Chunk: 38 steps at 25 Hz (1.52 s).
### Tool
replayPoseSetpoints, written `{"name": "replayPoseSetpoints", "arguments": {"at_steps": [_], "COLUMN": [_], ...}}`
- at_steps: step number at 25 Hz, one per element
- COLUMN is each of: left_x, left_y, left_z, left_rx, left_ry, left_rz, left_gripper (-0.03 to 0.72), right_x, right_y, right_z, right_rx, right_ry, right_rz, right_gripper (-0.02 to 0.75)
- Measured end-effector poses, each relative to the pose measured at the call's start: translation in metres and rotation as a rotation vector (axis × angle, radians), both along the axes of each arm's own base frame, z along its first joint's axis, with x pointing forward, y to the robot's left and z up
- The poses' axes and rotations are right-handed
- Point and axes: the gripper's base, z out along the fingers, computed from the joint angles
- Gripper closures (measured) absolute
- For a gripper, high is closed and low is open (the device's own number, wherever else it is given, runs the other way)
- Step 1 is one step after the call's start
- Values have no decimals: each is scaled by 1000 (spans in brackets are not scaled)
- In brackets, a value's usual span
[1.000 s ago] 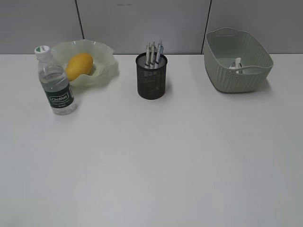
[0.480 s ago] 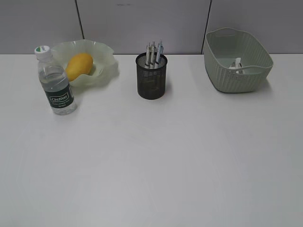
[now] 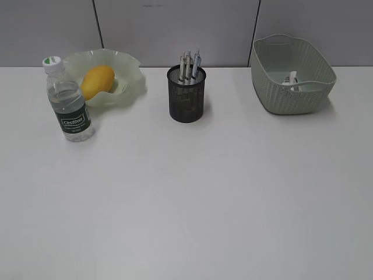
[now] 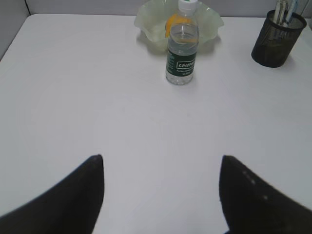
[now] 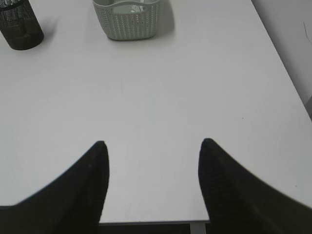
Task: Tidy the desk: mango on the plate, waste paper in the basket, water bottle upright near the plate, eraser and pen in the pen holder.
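Note:
A yellow mango (image 3: 97,81) lies on the pale green wavy plate (image 3: 131,79) at the back left. A water bottle (image 3: 67,101) stands upright in front of the plate, also in the left wrist view (image 4: 182,44). A black mesh pen holder (image 3: 186,94) holds several pens (image 3: 190,66); the eraser is hidden. White waste paper (image 3: 290,79) lies in the green basket (image 3: 291,74). My left gripper (image 4: 161,163) is open and empty over the bare table. My right gripper (image 5: 153,146) is open and empty near the table's front edge. Neither gripper shows in the exterior view.
The white table (image 3: 192,198) spreads wide in front of the objects. Its front edge (image 5: 146,222) and right edge (image 5: 282,58) show in the right wrist view. A grey panel wall (image 3: 175,29) stands behind the table.

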Motion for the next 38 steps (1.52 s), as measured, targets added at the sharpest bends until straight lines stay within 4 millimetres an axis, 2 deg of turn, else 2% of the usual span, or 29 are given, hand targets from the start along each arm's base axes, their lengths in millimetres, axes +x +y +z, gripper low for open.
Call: {"name": "replayPoseSetpoints", "arguments": {"at_steps": [38], "left_x": [0], "left_y": [0], "left_z": [0], "left_rx": [0], "left_ry": [0], "left_rz": [0], "left_gripper": [129], "right_x": [0], "right_y": [0], "right_z": [0], "right_rx": [-1], "right_ry": [0], "right_rz": [1], "right_gripper": [270]}}
